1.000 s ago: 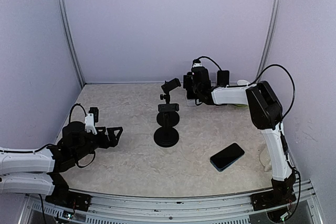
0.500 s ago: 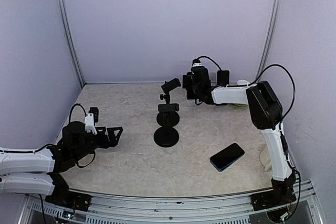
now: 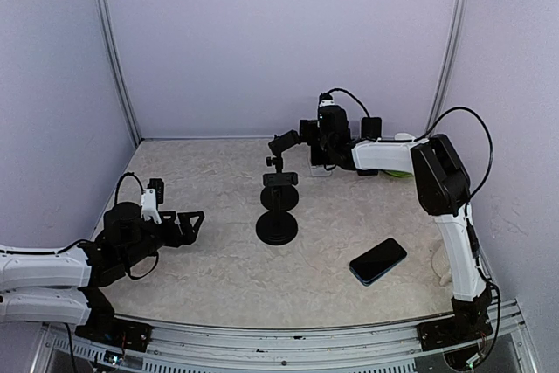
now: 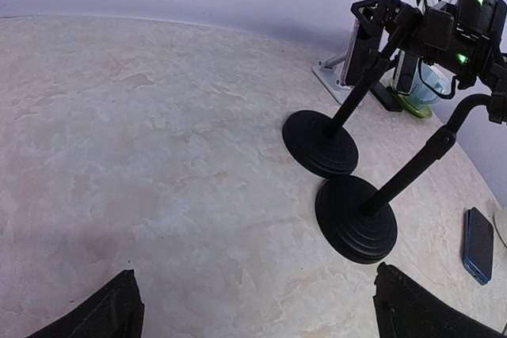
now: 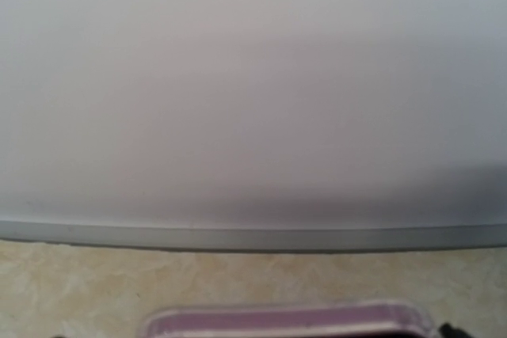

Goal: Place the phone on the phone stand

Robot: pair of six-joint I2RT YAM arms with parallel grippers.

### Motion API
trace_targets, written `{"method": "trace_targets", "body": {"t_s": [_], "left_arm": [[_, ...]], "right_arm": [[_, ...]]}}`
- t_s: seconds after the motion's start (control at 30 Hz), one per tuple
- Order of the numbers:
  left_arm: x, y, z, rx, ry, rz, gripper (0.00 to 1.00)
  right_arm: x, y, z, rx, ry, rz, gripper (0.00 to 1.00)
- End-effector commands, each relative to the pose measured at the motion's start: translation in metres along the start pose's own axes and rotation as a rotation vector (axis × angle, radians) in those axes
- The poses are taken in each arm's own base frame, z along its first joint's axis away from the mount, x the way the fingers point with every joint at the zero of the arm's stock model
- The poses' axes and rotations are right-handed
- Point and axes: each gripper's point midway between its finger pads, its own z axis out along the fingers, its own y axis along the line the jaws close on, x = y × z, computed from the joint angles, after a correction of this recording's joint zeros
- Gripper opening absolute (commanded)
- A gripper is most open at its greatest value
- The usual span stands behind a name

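Right wrist view cuts off right pincer [image 3: 313,137], state untellable; left pincer [image 4: 265,310] spread.

A pale beige, marble-patterned table [image 3: 218,268] sits inside a booth of plain lavender walls [image 3: 279,41], with slim silver metal posts [image 3: 113,50] rising at the two back corners, a grey strip [image 5: 253,235] along the foot of the back wall, and soft, even light casting faint shadows.
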Motion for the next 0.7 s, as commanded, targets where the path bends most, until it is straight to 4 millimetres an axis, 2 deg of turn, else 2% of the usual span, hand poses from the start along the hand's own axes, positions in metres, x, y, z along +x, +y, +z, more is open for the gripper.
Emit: {"method": "trace_targets", "body": {"t_s": [0.0, 0.4, 0.67], "left_arm": [[-0.002, 0.002, 0.000, -0.002, -0.014, 0.010, 0.99], [-0.003, 0.002, 0.000, -0.001, -0.015, 0.010, 0.99], [-0.004, 0.002, -0.001, -0.003, -0.020, 0.008, 0.99]], "right_arm": [[-0.017, 0.013, -0.006, -0.046, -0.021, 0.009, 1.00], [-0.044, 0.019, -0.021, -0.098, -0.051, 0.033, 1.00], [-0.039, 0.015, -0.020, -0.080, -0.038, 0.016, 1.00]]}}
